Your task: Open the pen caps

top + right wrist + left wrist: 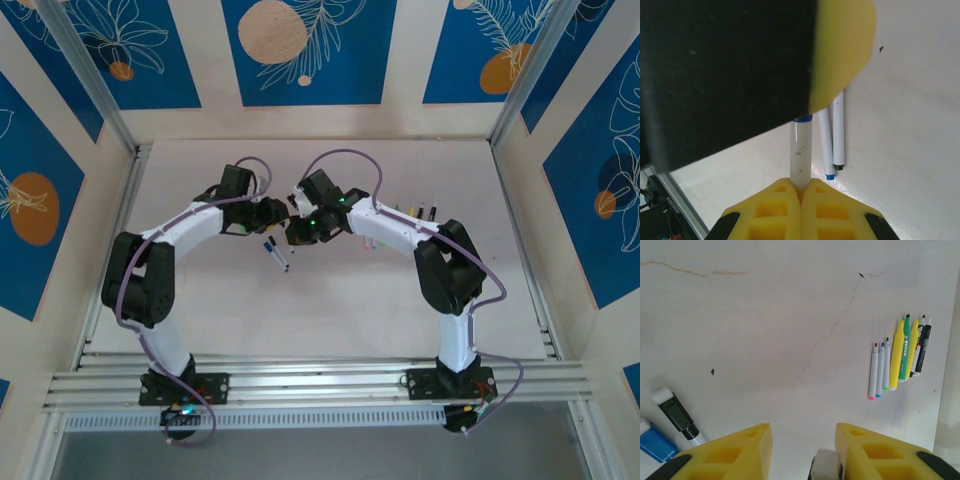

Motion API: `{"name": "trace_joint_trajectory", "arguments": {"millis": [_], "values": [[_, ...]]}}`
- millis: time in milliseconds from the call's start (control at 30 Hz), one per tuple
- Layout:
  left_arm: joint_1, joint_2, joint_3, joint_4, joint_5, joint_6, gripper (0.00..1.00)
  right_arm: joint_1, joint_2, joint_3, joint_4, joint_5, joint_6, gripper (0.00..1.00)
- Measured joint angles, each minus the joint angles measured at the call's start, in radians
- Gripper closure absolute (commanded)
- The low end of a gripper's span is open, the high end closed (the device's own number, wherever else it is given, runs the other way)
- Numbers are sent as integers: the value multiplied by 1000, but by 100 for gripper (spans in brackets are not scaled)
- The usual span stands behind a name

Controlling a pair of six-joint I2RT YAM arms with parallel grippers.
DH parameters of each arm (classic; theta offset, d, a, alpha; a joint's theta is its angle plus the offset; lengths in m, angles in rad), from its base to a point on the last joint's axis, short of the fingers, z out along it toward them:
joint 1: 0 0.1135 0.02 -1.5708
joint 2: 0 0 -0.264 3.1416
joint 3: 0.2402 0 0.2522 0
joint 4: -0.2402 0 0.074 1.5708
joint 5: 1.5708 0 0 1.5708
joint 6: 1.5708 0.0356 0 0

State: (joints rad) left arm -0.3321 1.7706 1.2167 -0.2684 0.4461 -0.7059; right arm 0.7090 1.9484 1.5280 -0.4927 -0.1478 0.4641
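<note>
1. R gripper [801, 186]: fingers pinched all the way in on a pen [801, 150]. They clamp the white barrel at its near end, and the barrel runs straight out from the tips.
2. The pen's far end carries the blue cap [803, 118]. Just a thin blue band shows; the rest is hidden under the L gripper's yellow finger and black body.
3. L gripper [803, 432]: fingers apart, gap wider than the pen. A whitish round end [826, 462] sits low in the gap, close to the finger on the right of that view and clear of the other one. Can't tell if it actually touches.
4. Top view: L gripper [272, 213] and R gripper [303, 224] meet nose to nose above mid-table, w/ the pen between them.
5. Two loose pens [832, 137] lie side by side on the table [765, 315], just beside the held pen. One has a blue end, the other black. From above they sit just below the grippers [276, 250].
6. Row of pens [897, 360] lies parallel, packed close together, well apart from the grippers. It has 3 thin white ones, then yellow, green and yellow, then black ones. In the top view they lie beside the R forearm [405, 212].
</note>
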Motion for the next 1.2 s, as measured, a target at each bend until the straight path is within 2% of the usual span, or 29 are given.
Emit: {"name": "trace_joint_trajectory", "arguments": {"millis": [133, 233, 300, 400, 533, 667, 800, 900, 933, 967, 1200], "values": [[0, 0, 5, 10, 11, -10, 78, 8, 0, 24, -9, -3, -2, 100], [-1, 0, 6, 23, 23, -19, 93, 12, 6, 36, -16, -3, -2, 100], [-1, 0, 7, 25, 24, -16, 99, 12, 12, 44, -24, -2, -2, 100], [-1, 5, 7, 34, 24, -19, 100, 12, 19, 57, -36, -2, -2, 98], [-1, 7, 7, 42, 26, -23, 100, 12, 26, 68, -49, 0, 0, 80], [-2, 7, 7, 45, 28, -23, 100, 19, 37, 77, -51, 3, -6, 77], [-2, 7, 7, 45, 29, -23, 100, 25, 44, 79, -55, 6, -7, 78], [-2, 7, 7, 45, 31, -23, 100, 25, 55, 92, -63, 11, -7, 88], [-2, 7, 7, 45, 31, -23, 100, 25, 58, 95, -69, 13, -8, 97], [-2, 7, 7, 45, 29, -23, 100, 25, 59, 97, -72, 12, -10, 100], [-1, 11, 7, 45, 29, -23, 100, 24, 60, 103, -81, 13, -8, 100]]}}
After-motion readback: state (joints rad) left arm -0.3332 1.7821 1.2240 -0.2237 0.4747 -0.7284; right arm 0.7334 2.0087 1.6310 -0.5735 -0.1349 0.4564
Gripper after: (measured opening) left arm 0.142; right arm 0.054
